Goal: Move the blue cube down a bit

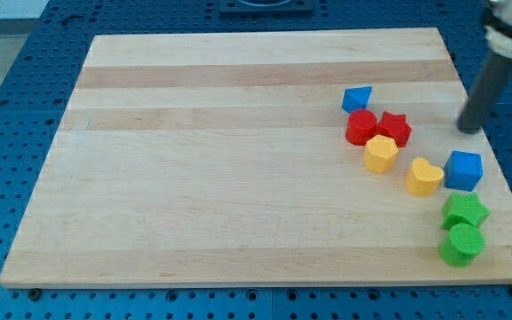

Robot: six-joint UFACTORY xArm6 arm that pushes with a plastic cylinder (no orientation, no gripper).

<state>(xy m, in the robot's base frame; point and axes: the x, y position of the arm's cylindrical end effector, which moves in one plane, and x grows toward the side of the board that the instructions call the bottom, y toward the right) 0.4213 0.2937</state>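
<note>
Blue cube (463, 170) sits near the right edge of the desk (220, 178), resting flat on the wood at about 4 o'clock from the board's centre.

Going left to right: the left and middle of the wooden desk carry no blocks; all of them cluster at the view's right. First comes a small blue block (356, 98), angular, its exact shape hard to tell. At its 6 o'clock lies a red cylinder (360, 128), and touching that at 3 o'clock is a red star (395, 129). A yellow block (380, 154), roughly hexagonal, presses against both red pieces from 6 o'clock. Further right is a yellow heart (424, 177), a little apart from the yellow block and touching or nearly touching the blue cube, which lies at its 3 o'clock. At the cube's 6 o'clock is a green star (465, 212), just beside it, and at the star's 6 o'clock a green cylinder (461, 244) touches it.

My tip (471, 130) is at the cube's 12 o'clock, apart from it, with bare wood between them. The rod leans up toward the view's top right corner. The tool is a plain rod with no jaws, so it holds nothing and touches no block.
</note>
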